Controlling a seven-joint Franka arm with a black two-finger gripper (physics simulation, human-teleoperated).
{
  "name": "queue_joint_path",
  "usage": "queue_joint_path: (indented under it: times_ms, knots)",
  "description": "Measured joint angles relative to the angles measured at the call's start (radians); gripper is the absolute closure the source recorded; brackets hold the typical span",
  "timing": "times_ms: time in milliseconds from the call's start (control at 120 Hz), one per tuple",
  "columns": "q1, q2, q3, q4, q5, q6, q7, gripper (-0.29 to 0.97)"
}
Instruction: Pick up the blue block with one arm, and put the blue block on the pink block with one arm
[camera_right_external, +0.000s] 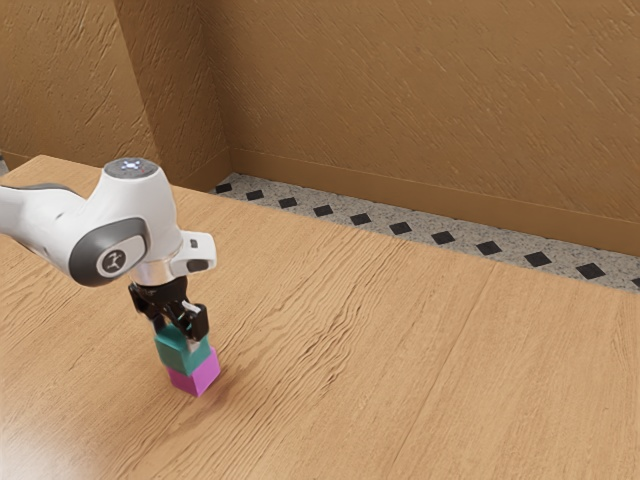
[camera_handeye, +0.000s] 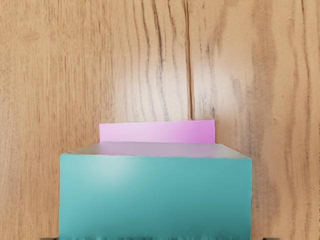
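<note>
A teal-blue block (camera_right_external: 181, 350) rests on top of a pink block (camera_right_external: 196, 377) on the wooden table, left of centre in the exterior view. My black gripper (camera_right_external: 176, 326) reaches down from above, and its fingers flank the upper part of the teal-blue block on two sides. In the wrist view the teal-blue block (camera_handeye: 155, 195) sits large right under my hand, and a strip of the pink block (camera_handeye: 157, 131) shows just beyond its far edge.
The wooden table (camera_right_external: 400, 340) spreads wide toward the exterior view's right. Behind it runs a speckled floor strip (camera_right_external: 440, 235) with black diamonds, backed by brown textured walls (camera_right_external: 420, 90).
</note>
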Motion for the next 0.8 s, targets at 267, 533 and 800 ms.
queue_joint_path:
  times_ms: [267, 533, 800]
  knots:
    - [-0.01, -0.061, 0.004, 0.002, 0.002, -0.009, 0.012, 0.06]
    - [-0.011, -0.116, 0.004, 0.025, 0.006, -0.047, 0.019, 0.03]
    - [-0.017, -0.132, 0.004, 0.033, 0.007, -0.072, 0.026, 0.02]
